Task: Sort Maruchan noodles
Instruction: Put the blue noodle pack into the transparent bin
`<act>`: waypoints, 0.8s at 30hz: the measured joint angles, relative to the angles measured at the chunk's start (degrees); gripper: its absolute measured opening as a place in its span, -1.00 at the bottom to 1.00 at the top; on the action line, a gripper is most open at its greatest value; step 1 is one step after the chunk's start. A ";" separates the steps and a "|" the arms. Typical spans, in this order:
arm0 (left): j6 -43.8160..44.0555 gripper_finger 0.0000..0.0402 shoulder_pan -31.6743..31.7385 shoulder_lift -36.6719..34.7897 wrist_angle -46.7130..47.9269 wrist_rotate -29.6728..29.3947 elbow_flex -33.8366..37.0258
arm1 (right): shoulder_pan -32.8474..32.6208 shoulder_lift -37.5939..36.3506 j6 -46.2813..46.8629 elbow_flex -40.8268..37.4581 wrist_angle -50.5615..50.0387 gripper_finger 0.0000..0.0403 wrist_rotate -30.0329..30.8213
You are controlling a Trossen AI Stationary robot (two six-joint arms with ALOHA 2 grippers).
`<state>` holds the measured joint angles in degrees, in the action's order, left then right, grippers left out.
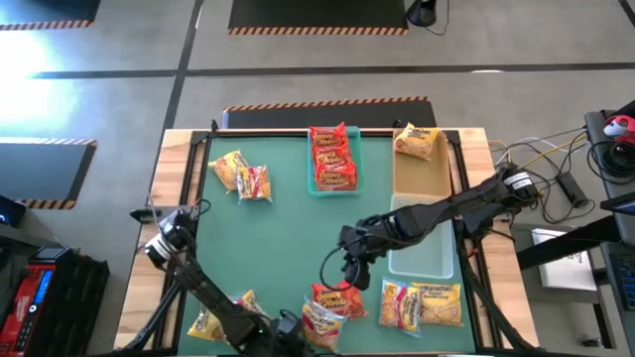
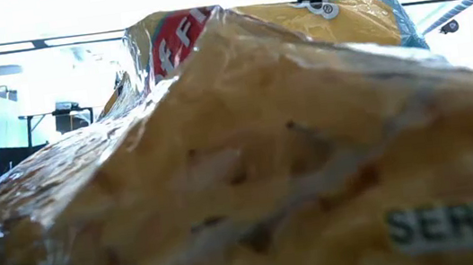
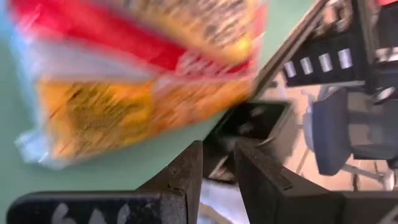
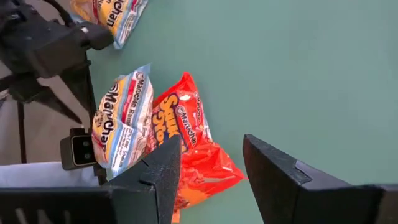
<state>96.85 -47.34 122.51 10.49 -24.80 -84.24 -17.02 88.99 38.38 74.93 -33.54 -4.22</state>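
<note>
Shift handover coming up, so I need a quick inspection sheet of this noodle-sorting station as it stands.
Surface: green mat on a wooden table.
Job's things: red packets stacked in the teal tray; yellow packet at the tan tray's far end; two packets loose far left; a pile along the near edge, including a red packet.
Clutter: clear tray, nothing seen inside.
Grippers: right gripper above the near pile, jaws apart, empty; left gripper at the near edge, jaws nearly together, nothing between them.
Cables: loose cables off the table's right.
Surroundings: striped floor tape.
</note>
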 joint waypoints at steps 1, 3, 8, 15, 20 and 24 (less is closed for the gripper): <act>-0.69 -0.61 0.08 -0.01 0.23 -0.48 -0.46 | -0.23 0.00 1.25 -0.28 -0.04 -0.21 0.22; -1.52 -0.61 0.14 -0.47 1.81 -0.93 -0.52 | -0.79 0.00 3.35 -0.76 -0.08 -0.22 0.34; -2.05 -0.61 0.74 -0.60 4.46 -0.74 0.02 | -3.07 0.93 7.65 -1.39 0.00 -0.26 1.28; -4.56 -0.62 2.30 -0.73 4.34 1.69 1.19 | -6.36 4.74 11.43 -1.48 4.61 -0.27 1.25; -8.28 -0.62 4.14 -0.73 5.70 1.84 1.43 | -7.88 7.42 11.66 -1.48 6.42 -0.27 0.55; -9.39 -0.63 6.07 -0.71 8.63 1.84 1.45 | -8.28 8.88 12.20 -1.48 6.80 -0.27 -2.08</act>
<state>87.47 -41.27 121.80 19.12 -22.96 -82.78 -25.30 97.87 50.59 73.45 -26.74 -6.30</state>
